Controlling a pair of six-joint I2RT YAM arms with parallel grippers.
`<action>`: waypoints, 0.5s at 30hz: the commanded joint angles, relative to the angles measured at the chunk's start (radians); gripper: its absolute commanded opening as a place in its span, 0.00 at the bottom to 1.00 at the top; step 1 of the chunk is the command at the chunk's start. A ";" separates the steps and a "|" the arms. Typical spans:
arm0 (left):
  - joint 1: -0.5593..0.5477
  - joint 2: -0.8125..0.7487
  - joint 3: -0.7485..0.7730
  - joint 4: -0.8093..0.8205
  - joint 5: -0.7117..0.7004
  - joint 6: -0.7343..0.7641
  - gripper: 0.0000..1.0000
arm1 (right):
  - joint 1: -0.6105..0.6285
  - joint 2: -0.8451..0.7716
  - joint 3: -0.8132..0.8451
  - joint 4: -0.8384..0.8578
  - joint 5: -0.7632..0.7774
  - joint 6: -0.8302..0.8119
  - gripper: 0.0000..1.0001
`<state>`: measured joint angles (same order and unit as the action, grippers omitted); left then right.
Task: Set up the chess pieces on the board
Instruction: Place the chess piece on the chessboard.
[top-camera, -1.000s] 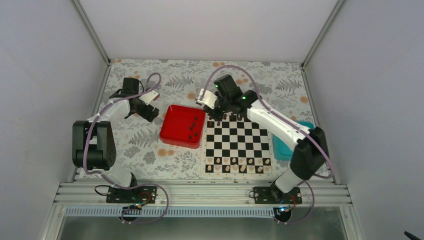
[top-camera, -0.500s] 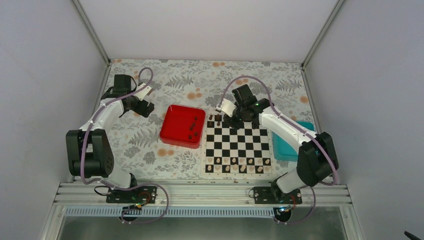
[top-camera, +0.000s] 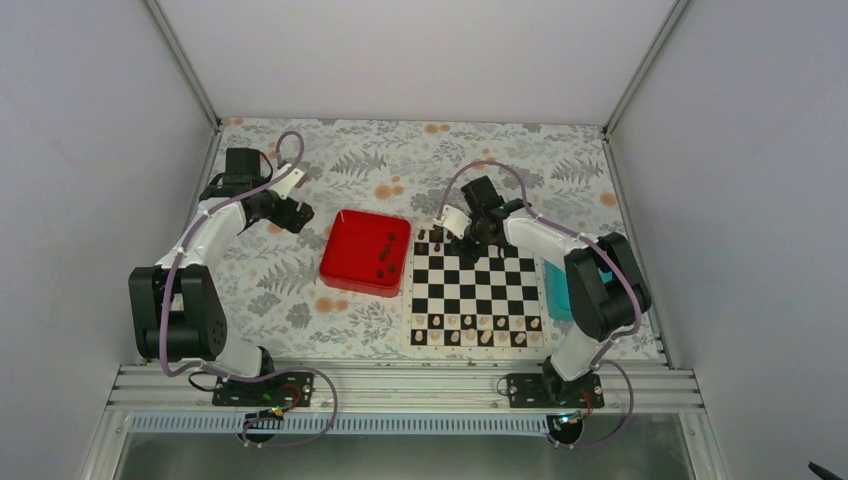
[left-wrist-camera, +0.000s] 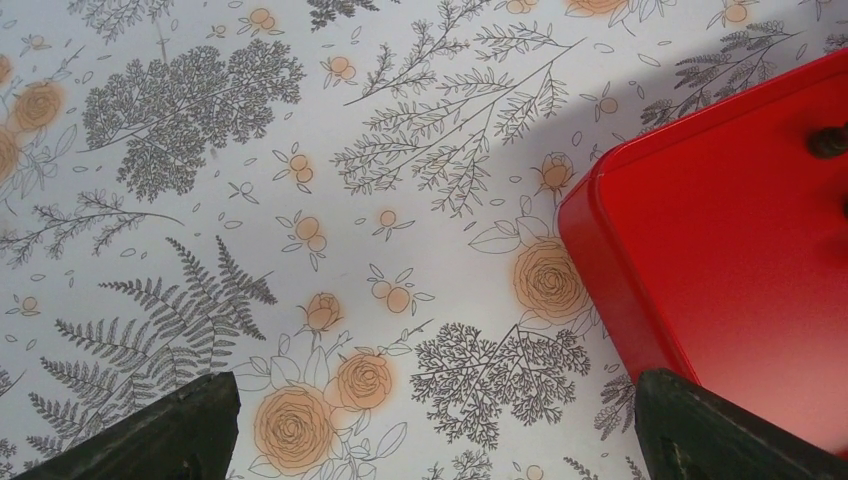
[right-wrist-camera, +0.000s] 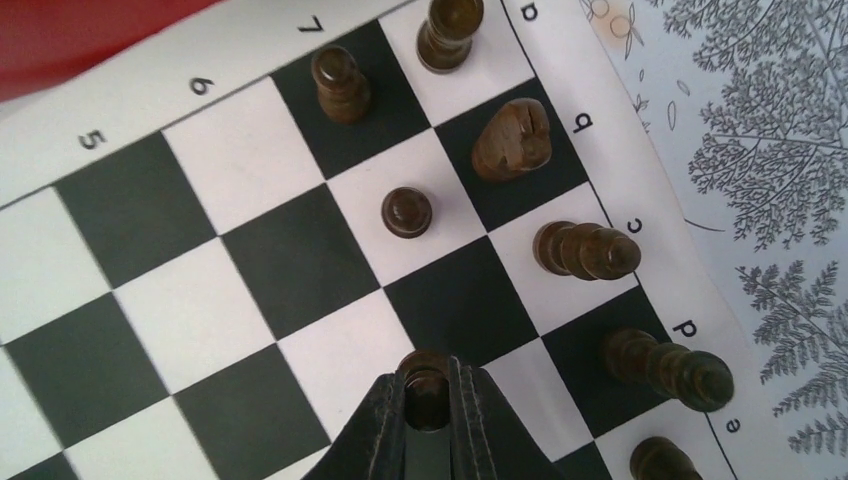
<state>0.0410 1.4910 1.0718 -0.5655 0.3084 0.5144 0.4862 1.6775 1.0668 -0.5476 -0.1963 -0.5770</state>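
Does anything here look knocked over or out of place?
Nothing clearly stands out. The dark chess pieces on the board look slanted in the right wrist view, probably just the camera angle. A few more sit in the red tray, not yet placed. The right end effector grips another dark piece.

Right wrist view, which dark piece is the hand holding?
The round-topped piece at the bottom centre, pinched between the right hand's fingers; the other pieces stand untouched on their squares.
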 joint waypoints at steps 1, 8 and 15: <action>-0.003 -0.021 -0.002 0.001 0.028 -0.001 0.98 | -0.018 0.047 0.013 0.055 -0.018 -0.014 0.06; -0.002 -0.019 -0.029 0.023 0.027 0.004 0.98 | -0.017 0.096 0.043 0.083 -0.012 -0.006 0.06; -0.002 -0.012 -0.048 0.041 0.023 0.011 0.98 | -0.017 0.113 0.054 0.088 -0.018 -0.005 0.06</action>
<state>0.0410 1.4910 1.0367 -0.5537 0.3130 0.5152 0.4755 1.7748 1.0973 -0.4885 -0.1982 -0.5762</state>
